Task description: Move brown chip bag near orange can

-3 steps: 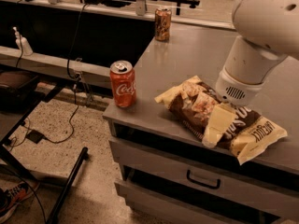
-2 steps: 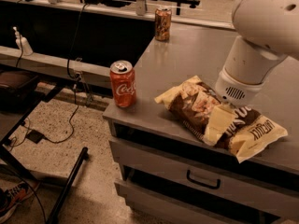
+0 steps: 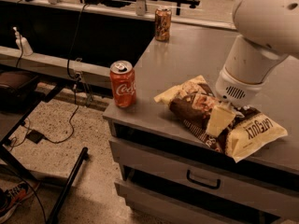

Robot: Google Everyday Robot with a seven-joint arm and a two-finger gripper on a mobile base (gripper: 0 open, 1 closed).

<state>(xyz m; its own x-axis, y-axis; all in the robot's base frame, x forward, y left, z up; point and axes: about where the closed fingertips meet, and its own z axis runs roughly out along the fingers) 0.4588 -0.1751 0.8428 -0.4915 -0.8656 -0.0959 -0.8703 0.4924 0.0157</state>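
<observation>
The brown chip bag [image 3: 201, 108] lies flat near the front edge of the grey table [image 3: 196, 55], with its cream-yellow ends pointing left and right. My gripper [image 3: 218, 119] is down on the middle of the bag, under the white arm [image 3: 261, 36], which hides part of the bag. The orange can [image 3: 163, 24] stands upright at the far left corner of the table, well away from the bag.
A red cola can [image 3: 123, 84] stands upright at the table's front left corner, left of the bag. Drawers with a handle [image 3: 203, 181] are below the table edge. Cables, a black stand and a shoe lie on the floor at the left.
</observation>
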